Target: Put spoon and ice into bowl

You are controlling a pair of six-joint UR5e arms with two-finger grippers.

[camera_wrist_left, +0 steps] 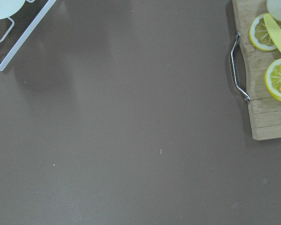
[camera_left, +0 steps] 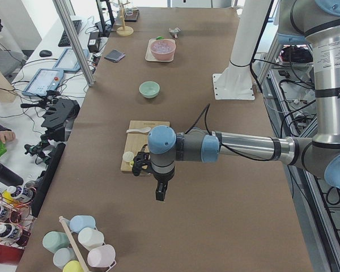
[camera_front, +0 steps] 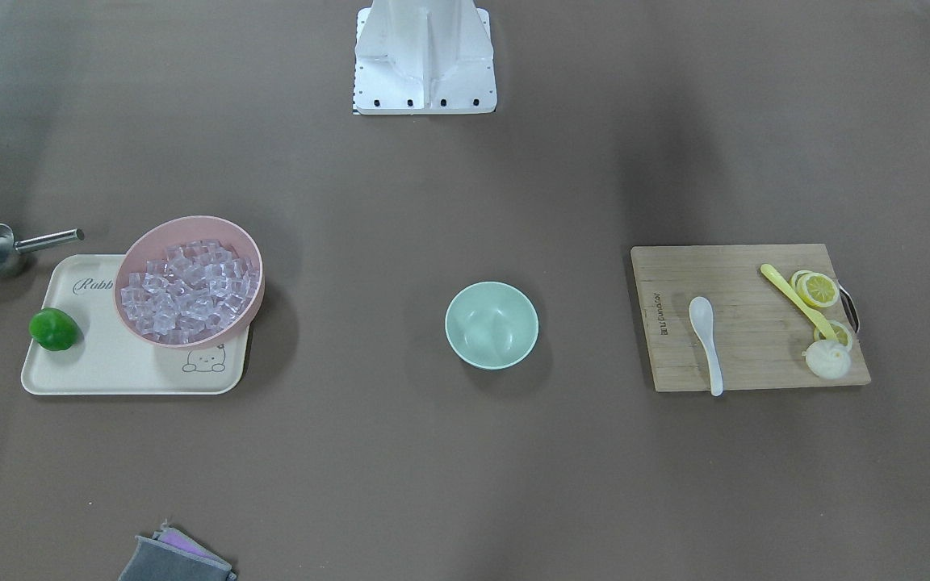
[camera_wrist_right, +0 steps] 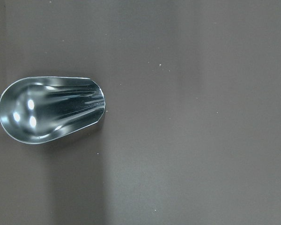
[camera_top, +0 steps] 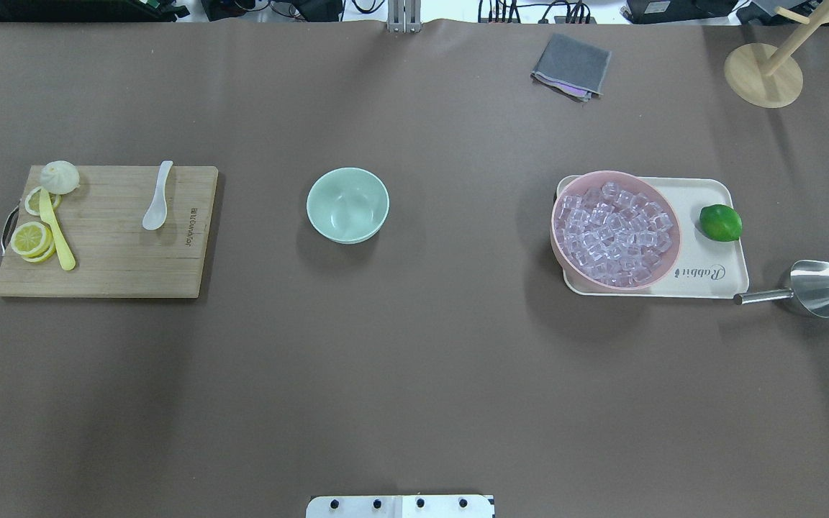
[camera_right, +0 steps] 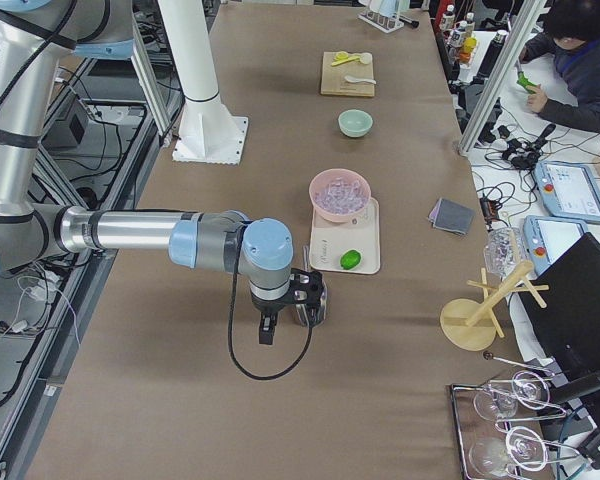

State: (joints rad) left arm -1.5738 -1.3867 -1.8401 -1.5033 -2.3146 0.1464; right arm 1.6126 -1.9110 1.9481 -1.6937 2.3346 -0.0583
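Note:
The white spoon (camera_front: 705, 339) lies on a wooden cutting board (camera_front: 756, 323), also in the overhead view (camera_top: 157, 206). The mint-green bowl (camera_front: 491, 324) stands empty mid-table (camera_top: 347, 204). The ice (camera_front: 189, 286) fills a pink bowl (camera_front: 257, 300) on a cream tray (camera_front: 94, 363). My left gripper (camera_left: 140, 164) hangs over the table just past the board's handle end; I cannot tell whether it is open or shut. My right gripper (camera_right: 310, 295) hangs over a metal scoop (camera_wrist_right: 51, 110) beside the tray; I cannot tell its state either.
A yellow spoon (camera_front: 796, 300), lemon slices (camera_front: 818, 289) and a white bun (camera_front: 828, 359) share the board. A lime (camera_front: 53, 328) sits on the tray. A grey cloth (camera_top: 571, 66) and a wooden stand (camera_top: 763, 72) are at the far edge.

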